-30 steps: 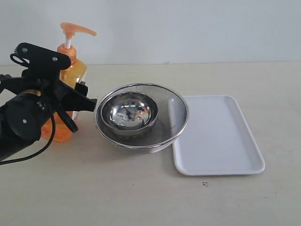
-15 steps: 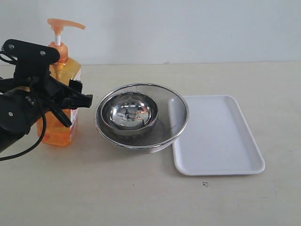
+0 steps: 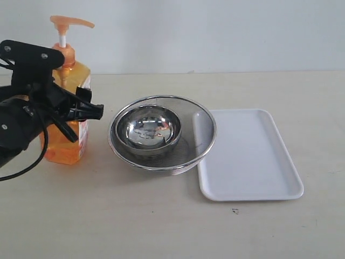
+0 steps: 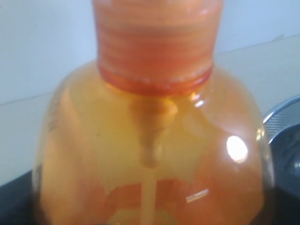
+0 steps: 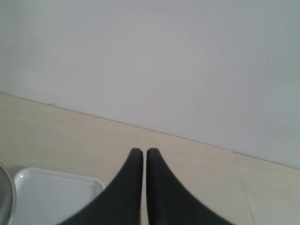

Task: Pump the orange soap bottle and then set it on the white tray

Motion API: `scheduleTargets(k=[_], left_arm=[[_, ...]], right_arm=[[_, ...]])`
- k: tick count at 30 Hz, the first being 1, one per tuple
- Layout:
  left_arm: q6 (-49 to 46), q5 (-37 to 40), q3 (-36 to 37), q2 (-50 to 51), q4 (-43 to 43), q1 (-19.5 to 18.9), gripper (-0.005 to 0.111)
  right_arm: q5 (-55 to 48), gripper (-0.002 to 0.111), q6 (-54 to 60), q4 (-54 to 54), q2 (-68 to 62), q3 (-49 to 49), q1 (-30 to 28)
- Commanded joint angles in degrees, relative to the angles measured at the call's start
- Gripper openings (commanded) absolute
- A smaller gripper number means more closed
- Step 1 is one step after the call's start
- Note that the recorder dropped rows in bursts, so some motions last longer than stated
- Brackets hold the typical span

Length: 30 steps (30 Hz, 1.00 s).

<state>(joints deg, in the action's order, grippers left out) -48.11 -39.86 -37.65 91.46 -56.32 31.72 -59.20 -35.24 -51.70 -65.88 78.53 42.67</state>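
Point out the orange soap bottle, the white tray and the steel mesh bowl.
orange soap bottle [image 3: 66,150]: exterior view, lower body.
white tray [image 3: 253,162]: exterior view, bare floor.
steel mesh bowl [image 3: 200,134]: exterior view, right mesh wall.

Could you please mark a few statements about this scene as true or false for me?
1. The orange soap bottle stands on the white tray. False: it stands on the table, with the bowls between it and the white tray.
2. A steel bowl sits inside the mesh bowl. True.
3. The right gripper is open. False: its fingertips are together.
4. The left gripper is around the orange soap bottle's body. True.
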Motion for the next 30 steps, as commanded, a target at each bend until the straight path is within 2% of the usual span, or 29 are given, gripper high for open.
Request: scheduleTargets(k=[1, 3, 7, 9, 11, 16, 27, 30], left_arm=[[-4.79, -4.56, -0.39, -6.54, 1.31, 0.15, 0.005], [-5.45, -4.2, -1.25, -10.32, 0.86, 0.15, 0.005], [-5.45, 1.86, -5.18, -14.37, 0.72, 0.15, 0.005], [-5.93, 7.29, -8.21, -15.16, 0.72, 0.28, 0.005], [-5.93, 11.02, -10.94, -15.03, 1.33, 1.21, 0.005], [-5.93, 16.83, -16.5, -14.77, 3.06, 6.51, 0.005], [-5.93, 22.72, -27.92, -4.9, 3.79, 14.33, 0.005], [-5.93, 24.25, -31.47, -0.83, 6.82, 16.13, 0.005]], right_arm=[[5.42, 0.0, -7.64, -2.93, 8.07, -11.72, -0.38], [5.94, 0.0, -9.86, -3.86, 10.79, -17.17, -0.38], [6.33, 0.0, -17.77, -8.75, 14.36, -24.28, -0.38], [6.21, 0.0, -25.13, -13.06, 17.63, -28.33, -0.38], [5.88, 0.0, -27.22, -14.41, 21.28, -31.23, -0.38], [-2.62, 0.0, -29.18, -14.93, 29.48, -35.92, -0.38], [-7.47, 0.0, -29.18, -12.79, 35.37, -38.74, -0.38], [-8.26, 0.0, -28.24, -11.29, 35.62, -38.84, -0.38]])
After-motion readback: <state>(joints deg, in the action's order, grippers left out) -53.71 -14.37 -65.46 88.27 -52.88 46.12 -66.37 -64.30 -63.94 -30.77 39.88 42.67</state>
